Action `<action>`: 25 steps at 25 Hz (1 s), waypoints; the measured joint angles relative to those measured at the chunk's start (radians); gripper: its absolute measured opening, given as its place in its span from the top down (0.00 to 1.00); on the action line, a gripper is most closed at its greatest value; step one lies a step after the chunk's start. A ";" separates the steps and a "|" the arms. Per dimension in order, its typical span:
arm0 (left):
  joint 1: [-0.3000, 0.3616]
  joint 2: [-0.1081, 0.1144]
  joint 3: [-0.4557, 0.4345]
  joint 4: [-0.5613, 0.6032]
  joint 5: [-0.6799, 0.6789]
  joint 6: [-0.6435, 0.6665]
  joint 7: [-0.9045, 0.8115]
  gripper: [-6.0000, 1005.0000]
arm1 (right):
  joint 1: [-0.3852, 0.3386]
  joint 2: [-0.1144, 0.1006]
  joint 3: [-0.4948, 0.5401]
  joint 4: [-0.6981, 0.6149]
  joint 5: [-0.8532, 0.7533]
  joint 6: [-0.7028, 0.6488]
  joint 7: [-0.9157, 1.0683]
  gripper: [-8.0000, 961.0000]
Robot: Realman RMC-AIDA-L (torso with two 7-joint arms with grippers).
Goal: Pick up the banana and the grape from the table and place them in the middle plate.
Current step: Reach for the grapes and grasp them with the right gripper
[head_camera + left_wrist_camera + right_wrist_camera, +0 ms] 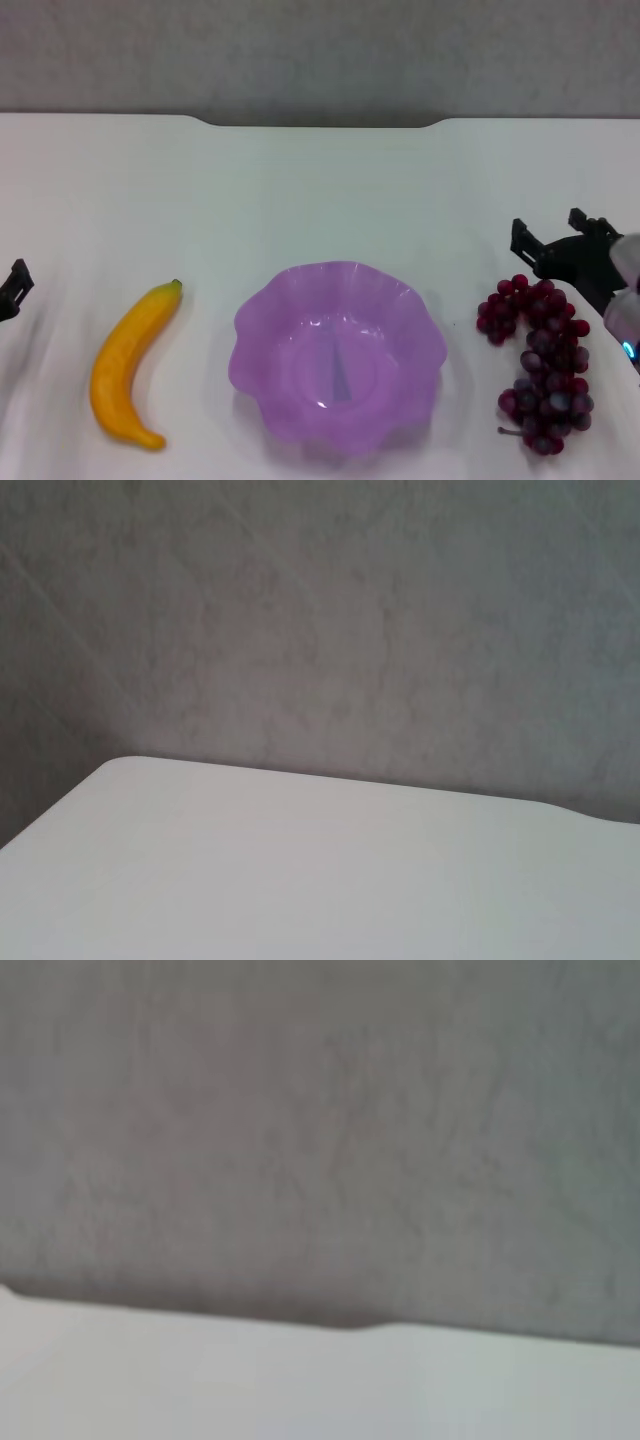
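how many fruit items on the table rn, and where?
2. The banana lies on the table left of the middle plate. The grape bunch lies right of it, just before the right gripper. Nothing is in the plate.

- A grey mottled wall (320, 55) is standing behind the far edge of the scene, filling the background.
- The same grey wall is showing in both wrist views.

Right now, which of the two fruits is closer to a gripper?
The grape. The right gripper is just behind the bunch's far end. The banana lies apart from the left gripper, which sits at the table's left edge.
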 joint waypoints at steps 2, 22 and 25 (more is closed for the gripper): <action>0.002 0.000 -0.001 0.001 0.000 0.000 0.000 0.26 | -0.049 0.003 0.112 0.118 0.000 0.151 -0.133 0.17; -0.003 0.000 -0.001 0.001 0.000 0.001 0.001 0.26 | -0.025 0.056 0.848 0.471 -0.238 1.399 -0.080 0.21; -0.007 0.000 -0.001 0.000 0.000 0.001 0.001 0.26 | 0.031 0.056 0.852 0.423 -0.342 1.449 -0.015 0.21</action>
